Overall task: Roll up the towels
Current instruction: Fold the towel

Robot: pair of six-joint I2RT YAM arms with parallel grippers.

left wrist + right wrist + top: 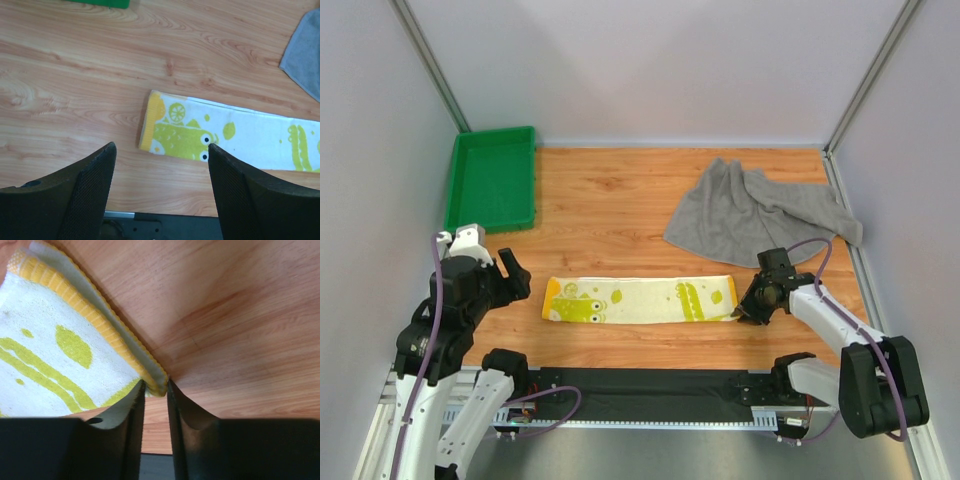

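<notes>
Nearest, the right gripper (156, 384) pinches the right corner of the long white-yellow cloth towel with green-yellow print (638, 299), flat on the wooden table (610, 200), apparently to start a roll. The left gripper (161, 146) hangs wide open by its other end. The crumpled grey terry towel (760, 210) lies behind.

- A robot test cell in a lab: my left arm (460, 295) and right arm (832, 322) are bolted to a black base rail (650, 385) along the bottom of the frame.
- Plain pale panels (650, 60) wall the bench on three sides, with bare metal posts (430, 60) at upper left and upper right.
- The wood-grain table (610, 200) carries a green plastic tray (492, 180) at upper left.
- Purple cables (437, 300) trail along my arms.
</notes>
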